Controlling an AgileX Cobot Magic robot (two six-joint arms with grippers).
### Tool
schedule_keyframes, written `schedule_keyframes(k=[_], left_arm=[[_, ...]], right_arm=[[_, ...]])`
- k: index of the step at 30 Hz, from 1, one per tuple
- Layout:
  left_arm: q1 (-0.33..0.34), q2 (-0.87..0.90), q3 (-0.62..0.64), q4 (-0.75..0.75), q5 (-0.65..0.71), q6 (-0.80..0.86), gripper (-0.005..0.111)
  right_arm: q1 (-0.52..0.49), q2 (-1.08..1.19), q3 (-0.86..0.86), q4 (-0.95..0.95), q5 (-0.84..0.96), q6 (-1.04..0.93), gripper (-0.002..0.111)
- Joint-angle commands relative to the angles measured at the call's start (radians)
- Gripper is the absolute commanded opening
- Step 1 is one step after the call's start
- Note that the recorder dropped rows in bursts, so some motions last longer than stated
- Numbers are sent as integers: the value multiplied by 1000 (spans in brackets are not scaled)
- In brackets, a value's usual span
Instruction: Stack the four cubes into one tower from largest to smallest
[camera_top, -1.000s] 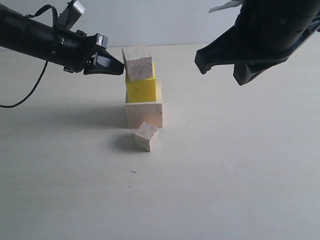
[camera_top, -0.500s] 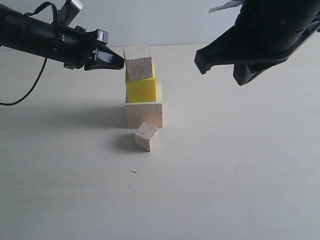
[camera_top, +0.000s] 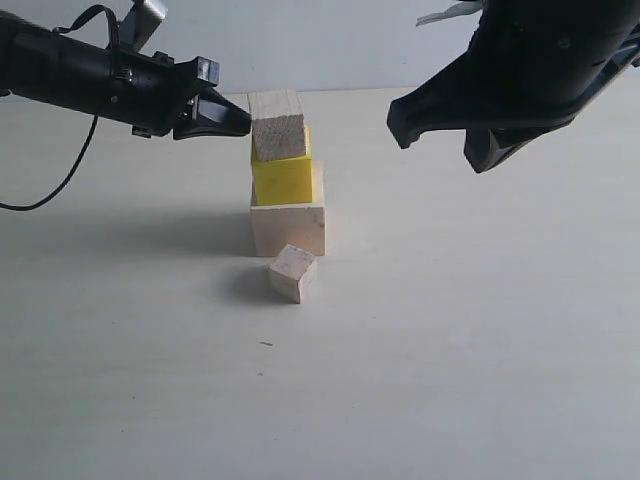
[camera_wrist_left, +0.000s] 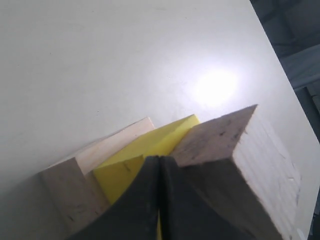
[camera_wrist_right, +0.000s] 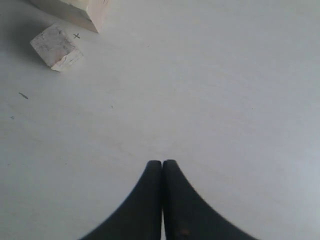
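Three cubes are up so far. The left gripper, jaws pinched together and empty, has its tip at the left face of the layered-grain wood cube. That cube sits a bit skewed on the smooth yellow cube, over the big pale wood cube. I'd nudge it gently to square it. The smallest cube, rough and pale, lies just on their near side. The right gripper hangs closed and empty.

The right arm runs off the top edge; the largest cube (right wrist view) is cropped.
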Motion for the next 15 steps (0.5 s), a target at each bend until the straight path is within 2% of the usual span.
schedule_keyframes(k=[1, 15], left_arm=[[-6, 3, -6, -25, -4, 19, 0], [-6, 6, -6, -34, -8, 32, 0]], right_arm=[[2, -12, 5, -3, -4, 5, 0], [2, -12, 5, -3, -4, 5, 0]])
